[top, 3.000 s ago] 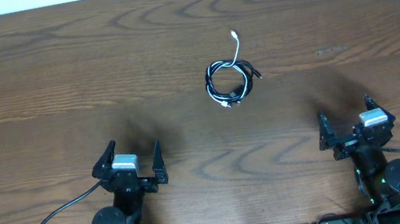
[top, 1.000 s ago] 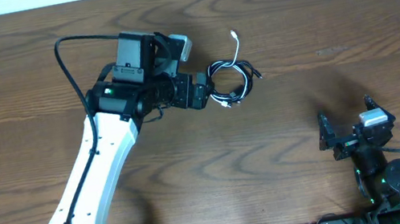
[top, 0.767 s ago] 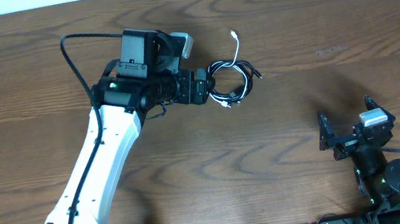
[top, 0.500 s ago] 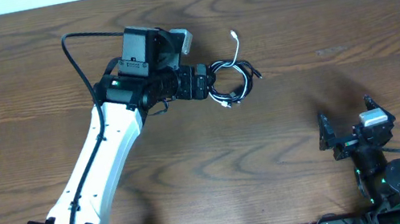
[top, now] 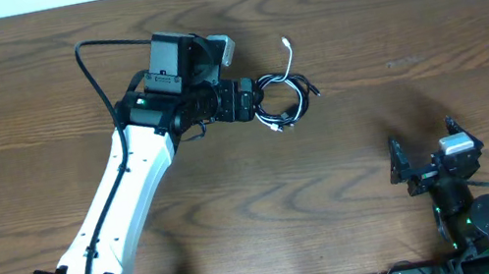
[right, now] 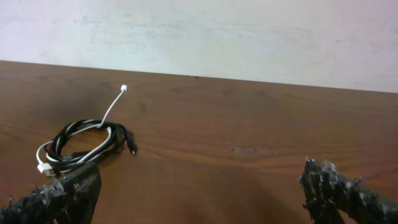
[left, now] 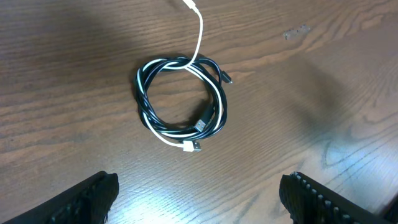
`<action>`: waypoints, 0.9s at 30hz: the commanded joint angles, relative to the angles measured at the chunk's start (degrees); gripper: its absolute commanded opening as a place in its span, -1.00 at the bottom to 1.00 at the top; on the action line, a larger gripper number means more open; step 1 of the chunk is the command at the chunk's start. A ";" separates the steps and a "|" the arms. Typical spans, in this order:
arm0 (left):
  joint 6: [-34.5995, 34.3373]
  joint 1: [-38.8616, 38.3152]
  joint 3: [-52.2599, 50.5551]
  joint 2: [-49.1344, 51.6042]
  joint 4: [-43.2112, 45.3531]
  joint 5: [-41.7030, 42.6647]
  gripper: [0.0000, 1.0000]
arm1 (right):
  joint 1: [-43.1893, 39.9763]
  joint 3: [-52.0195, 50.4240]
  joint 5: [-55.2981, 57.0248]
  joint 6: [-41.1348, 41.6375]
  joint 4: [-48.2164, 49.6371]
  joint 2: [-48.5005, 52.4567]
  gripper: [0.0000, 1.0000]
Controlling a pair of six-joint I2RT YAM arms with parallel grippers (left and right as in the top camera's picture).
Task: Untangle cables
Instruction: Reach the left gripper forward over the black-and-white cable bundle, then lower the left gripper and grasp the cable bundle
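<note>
We see the left gripper (top: 256,98) stretched out over the wooden table (top: 424,17), with its tip at the left edge of the two cables, which lie wound together in one small loop near the middle of the tabletop. Its wrist camera shows the fingers (left: 93,196) spread wide with nothing between them; the loop lies on the wood ahead of them, untouched.

The black cable (left: 219,106) and the white cable (left: 200,31) run side by side round the ring. The white one leaves the loop at its far side and trails off in a loose tail to a small plug. A white plug end (left: 193,147) and a dark plug end (left: 202,123) sit at the near side of the ring, and a short black tip (left: 227,78) pokes out to the right.

The right gripper (top: 423,149) sits low by the near edge of the table, well apart from the cables, with its fingers (right: 71,190) also parted and empty. A pale wall (right: 249,31) rises behind the table.
</note>
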 commanded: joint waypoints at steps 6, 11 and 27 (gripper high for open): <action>-3.19 -0.50 0.96 1.29 1.11 -4.42 0.67 | -0.11 -0.09 -0.37 0.57 -0.17 -0.24 0.99; -7.26 -2.62 0.96 2.49 2.27 -10.38 0.66 | -0.11 -0.09 -0.37 0.55 -0.17 -0.17 0.98; -13.62 -6.29 1.60 14.56 13.49 -18.51 0.47 | -0.11 -0.09 -0.37 0.57 -0.20 -0.13 0.98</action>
